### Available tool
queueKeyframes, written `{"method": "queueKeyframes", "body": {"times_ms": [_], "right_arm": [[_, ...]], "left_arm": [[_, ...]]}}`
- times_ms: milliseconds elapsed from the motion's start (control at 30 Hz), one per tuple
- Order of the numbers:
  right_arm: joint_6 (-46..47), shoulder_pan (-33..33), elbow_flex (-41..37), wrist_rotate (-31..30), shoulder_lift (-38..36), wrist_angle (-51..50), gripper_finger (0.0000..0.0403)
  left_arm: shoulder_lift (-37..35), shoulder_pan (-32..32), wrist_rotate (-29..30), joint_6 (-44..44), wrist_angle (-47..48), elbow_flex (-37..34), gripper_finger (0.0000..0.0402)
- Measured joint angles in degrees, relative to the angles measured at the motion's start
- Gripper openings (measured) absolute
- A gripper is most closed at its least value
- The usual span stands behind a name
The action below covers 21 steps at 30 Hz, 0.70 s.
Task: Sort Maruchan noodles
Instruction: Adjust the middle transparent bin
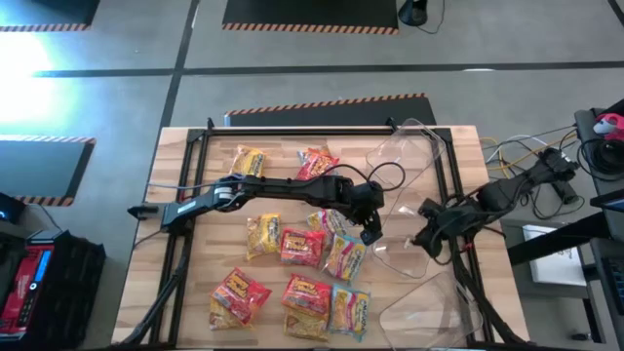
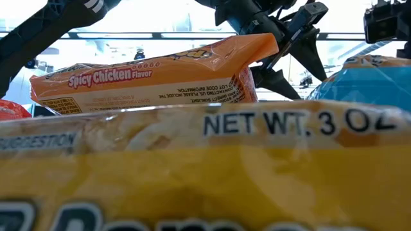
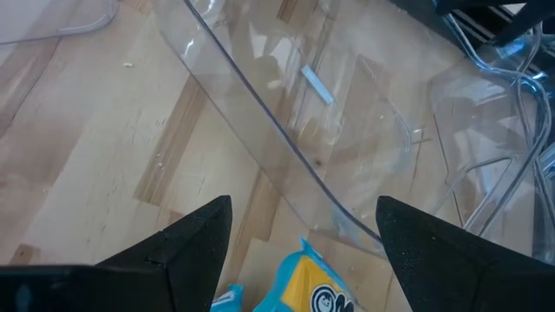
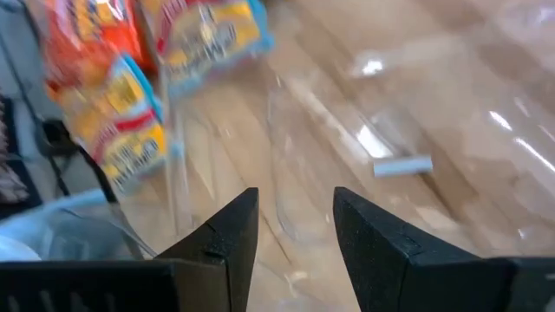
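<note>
Several Maruchan noodle packets lie flat on the wooden table point(image 1: 195, 156): yellow-orange ones point(image 1: 249, 162), red ones point(image 1: 301, 246) and light blue ones with yellow point(image 1: 351, 310). My left gripper point(image 1: 371, 234) reaches across the table's middle, open, above the rim of a clear tub point(image 3: 260, 113). A light blue packet point(image 3: 314, 290) shows low between its fingers; I see no touch. My right gripper point(image 1: 426, 242) hovers at the right over the same clear tub point(image 4: 286, 147), open, with nothing between its fingers point(image 4: 230, 234).
Three clear plastic tubs stand along the table's right side: far point(image 1: 409, 151), middle point(image 1: 414, 255) and near point(image 1: 429, 312). A black frame point(image 1: 322, 128) borders the table. Cables and gear point(image 1: 556, 166) lie off the right edge. In the low view, packets point(image 2: 192, 173) fill the foreground.
</note>
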State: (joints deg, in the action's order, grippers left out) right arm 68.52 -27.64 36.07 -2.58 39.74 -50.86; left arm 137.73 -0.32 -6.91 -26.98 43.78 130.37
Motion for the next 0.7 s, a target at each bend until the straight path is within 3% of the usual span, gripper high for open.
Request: {"method": "queueKeyframes", "body": {"times_ms": [300,700], "right_arm": [[-1.77,-5.32,4.50,12.62,5.14,-4.76,0.0139],[-8.85,-7.00,7.85,11.95,15.45,-16.67,0.0139]], "left_arm": [[0.00,0.02,-0.03,-0.01,0.17,0.00,0.0270],[-0.02,0.04,-0.07,-0.02,0.32,0.00,0.0270]]}}
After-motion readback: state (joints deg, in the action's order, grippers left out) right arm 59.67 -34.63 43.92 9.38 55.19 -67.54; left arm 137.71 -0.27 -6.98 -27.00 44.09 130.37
